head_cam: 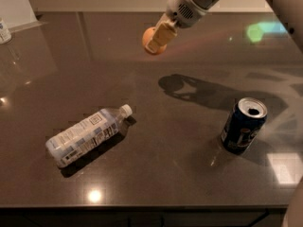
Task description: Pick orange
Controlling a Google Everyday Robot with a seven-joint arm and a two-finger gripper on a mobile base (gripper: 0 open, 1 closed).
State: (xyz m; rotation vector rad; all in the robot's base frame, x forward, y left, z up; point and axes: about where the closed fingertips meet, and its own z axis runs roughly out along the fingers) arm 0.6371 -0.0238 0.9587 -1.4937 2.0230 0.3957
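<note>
The gripper (160,36) hangs over the table (170,174), jaws clamped on the orange (148,41); its shadow lies apart below, so the pick looks secured.

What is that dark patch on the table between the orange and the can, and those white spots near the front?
Camera view: the patch is the shadow of the gripper, shut on the orange, held clear above the table. The white spots, same view, are light glare on the glossy top, by the water bottle and soda can.
</note>
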